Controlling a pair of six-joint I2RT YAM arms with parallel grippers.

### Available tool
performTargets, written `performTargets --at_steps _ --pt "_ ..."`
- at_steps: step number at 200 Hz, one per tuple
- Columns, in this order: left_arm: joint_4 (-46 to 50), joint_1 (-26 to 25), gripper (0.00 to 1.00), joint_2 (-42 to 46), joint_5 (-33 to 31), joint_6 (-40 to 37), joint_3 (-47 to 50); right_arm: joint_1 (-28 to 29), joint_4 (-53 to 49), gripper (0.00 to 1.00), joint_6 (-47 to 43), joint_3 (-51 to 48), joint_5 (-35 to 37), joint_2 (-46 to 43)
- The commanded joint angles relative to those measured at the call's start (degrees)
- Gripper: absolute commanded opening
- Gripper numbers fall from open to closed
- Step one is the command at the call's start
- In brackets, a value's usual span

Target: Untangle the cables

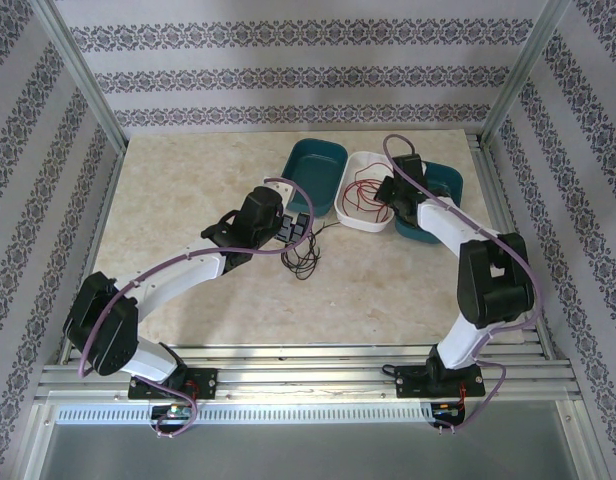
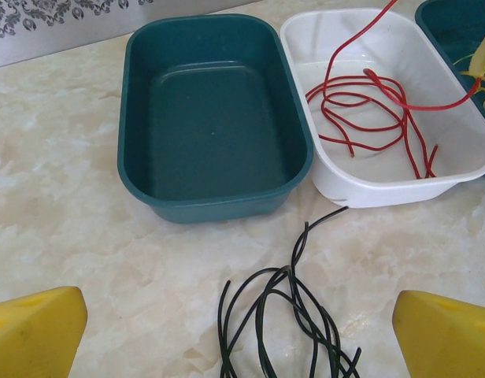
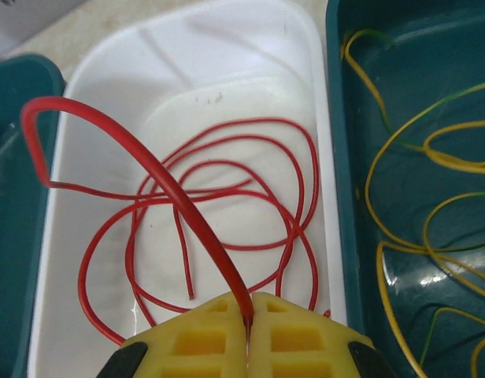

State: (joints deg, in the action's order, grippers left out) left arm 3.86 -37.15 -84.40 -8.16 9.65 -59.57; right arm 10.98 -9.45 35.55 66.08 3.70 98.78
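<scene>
Left hand [image 2: 242,331] hangs high with its fingers spread wide, the black cable [image 2: 290,274] bunched on the tabletop [image 2: 85,236] between them. Farther out, right hand [image 3: 249,323] is clamped on the red cable [image 3: 160,177], which loops in the white tub [image 3: 187,47]. The yellow cable [image 3: 367,189] lies in the teal tub [image 3: 337,118] alongside.

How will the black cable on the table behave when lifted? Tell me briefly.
Probably floppy: the black cable lies in loose, overlapping loops, so they would likely sag and dangle. It is probably very light, being so thin. It may keep some springy curve, like the red cable arching from the right end effector.
</scene>
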Motion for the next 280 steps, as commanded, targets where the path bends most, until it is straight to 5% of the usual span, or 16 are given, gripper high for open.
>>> performTargets --at_steps 1,37,115,248,280 --pt "1.66 -0.65 0.99 -0.49 -0.35 0.72 -0.22 -0.17 -1.51 0.01 0.25 2.2 -3.35 3.41" --pt "2.03 -0.64 0.99 -0.07 -0.88 0.85 -0.02 -0.11 -2.0 0.1 0.14 3.68 -5.22 6.17" --pt "1.71 -0.65 0.99 -0.69 -1.51 0.94 -0.62 0.11 -2.9 0.38 -3.14 1.79 -1.13 -2.07" --pt "9.86 1.02 1.0 -5.76 3.2 6.35 -4.1 2.84 -2.16 0.49 -8.04 -6.66 -3.99 -19.45" --pt "16.87 1.85 0.85 -10.61 5.9 7.31 -8.11 4.81 -0.75 0.6 -8.11 -9.97 -5.95 -23.11"
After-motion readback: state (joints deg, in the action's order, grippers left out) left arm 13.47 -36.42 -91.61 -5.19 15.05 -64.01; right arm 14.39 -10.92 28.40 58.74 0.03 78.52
